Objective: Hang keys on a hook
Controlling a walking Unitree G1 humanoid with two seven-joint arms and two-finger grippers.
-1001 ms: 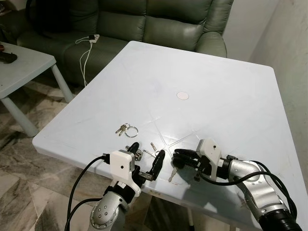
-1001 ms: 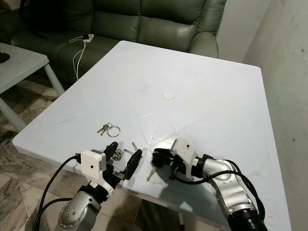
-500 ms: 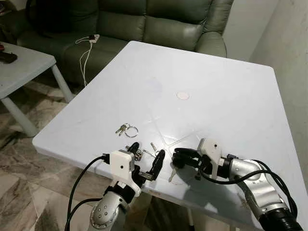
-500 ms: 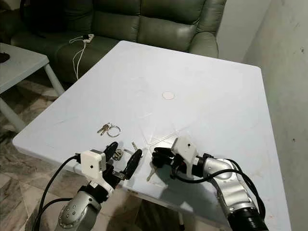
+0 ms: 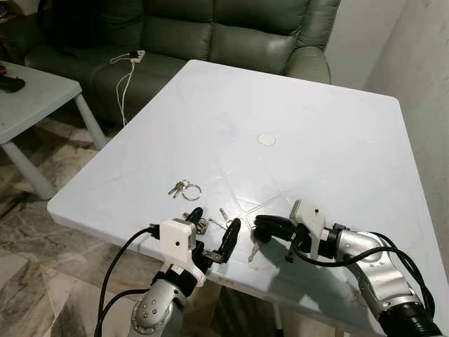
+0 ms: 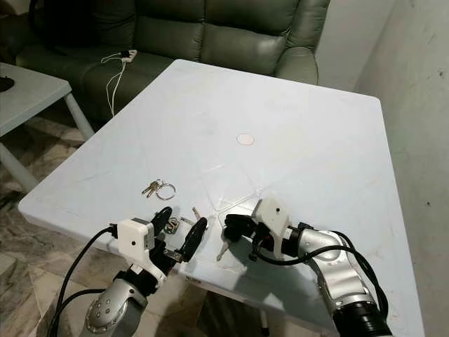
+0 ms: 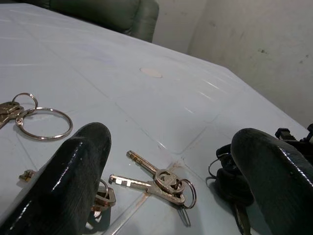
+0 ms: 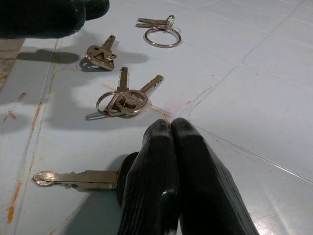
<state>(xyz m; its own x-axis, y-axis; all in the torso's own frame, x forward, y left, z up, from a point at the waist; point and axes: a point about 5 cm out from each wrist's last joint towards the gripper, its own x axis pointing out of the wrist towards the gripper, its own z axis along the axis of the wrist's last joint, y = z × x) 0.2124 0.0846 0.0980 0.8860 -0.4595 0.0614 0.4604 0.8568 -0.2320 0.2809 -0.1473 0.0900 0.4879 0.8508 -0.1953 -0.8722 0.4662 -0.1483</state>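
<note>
Several keys lie near the front edge of the white table (image 5: 330,140). A ring with small keys (image 5: 184,188) lies farthest in. A pair of silver keys (image 5: 223,216) rests between the fingers of my open left gripper (image 5: 215,219), and a small bunch (image 7: 105,196) sits by one finger. My right gripper (image 5: 261,226) is shut on a black-headed key (image 5: 254,249), whose blade hangs down to the table. In the right wrist view the fingertips (image 8: 168,132) press together over the key (image 8: 73,178).
A round white plug (image 5: 266,140) marks the table's middle. A green sofa (image 5: 224,31) with a white cable (image 5: 125,77) stands behind. A second pale table (image 5: 28,98) is at the left over marble floor. A wall (image 5: 421,56) runs along the right.
My right gripper has hardly moved with the key, and the blade hangs much as before. The left gripper has stayed put.
</note>
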